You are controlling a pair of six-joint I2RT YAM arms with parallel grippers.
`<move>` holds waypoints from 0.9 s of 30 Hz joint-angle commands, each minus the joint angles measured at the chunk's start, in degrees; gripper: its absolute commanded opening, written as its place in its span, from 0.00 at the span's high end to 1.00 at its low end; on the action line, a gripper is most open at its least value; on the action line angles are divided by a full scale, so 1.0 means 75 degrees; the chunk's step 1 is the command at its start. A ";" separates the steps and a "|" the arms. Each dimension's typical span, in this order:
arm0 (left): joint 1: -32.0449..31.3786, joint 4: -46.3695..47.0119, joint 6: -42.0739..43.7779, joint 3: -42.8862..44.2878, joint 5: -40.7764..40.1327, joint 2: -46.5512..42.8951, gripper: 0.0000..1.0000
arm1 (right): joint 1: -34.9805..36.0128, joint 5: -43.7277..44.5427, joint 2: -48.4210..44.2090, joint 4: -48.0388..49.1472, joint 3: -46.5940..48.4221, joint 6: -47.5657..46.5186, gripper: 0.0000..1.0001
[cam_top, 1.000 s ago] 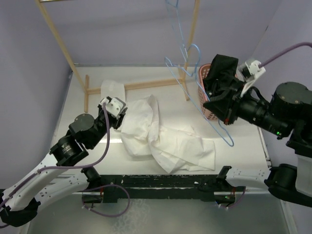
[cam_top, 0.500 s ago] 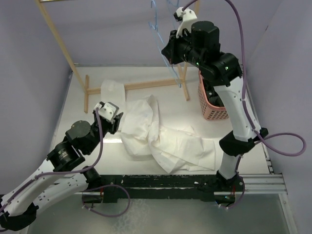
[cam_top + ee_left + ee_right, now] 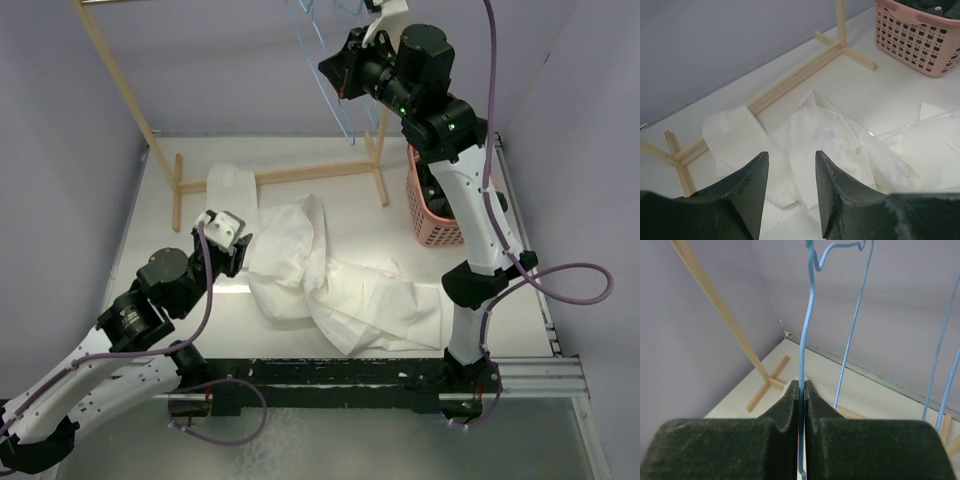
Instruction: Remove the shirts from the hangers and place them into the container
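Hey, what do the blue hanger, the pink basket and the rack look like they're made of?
Hanger: thin bent wire with a smooth light-blue coat, probably painted or plastic-coated metal. Basket: salmon-pink moulded plastic, fairly matte, judging by its punched lattice wall. Rack: pale square strips, apparently bare wood.

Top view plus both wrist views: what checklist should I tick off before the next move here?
1. Grip: right claw shut on the blue hanger: ok.
2. That hanger bare of cloth: ok.
3. Hanger hooked on the wooden rack: cannot tell.
4. The black shirt in the pink basket: ok.
5. The white shirt in the basket: not ok, it lies on the table.
6. The left claw open and empty over the white shirt: ok.
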 commanded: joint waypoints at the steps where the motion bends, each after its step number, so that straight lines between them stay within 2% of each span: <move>1: 0.0028 0.0216 -0.0121 0.0013 -0.0089 0.0020 0.55 | -0.0020 0.0030 0.0219 0.1074 0.0130 0.0044 1.00; 16: 0.0081 0.0254 -0.0076 -0.0050 -0.0235 -0.0127 0.55 | -0.0056 0.0640 0.1055 0.1987 0.0444 -0.0275 1.00; 27: 0.0112 0.0313 -0.0032 -0.0097 -0.0243 -0.0082 0.55 | -0.0062 0.0551 0.0371 0.2363 -0.0528 -0.0322 1.00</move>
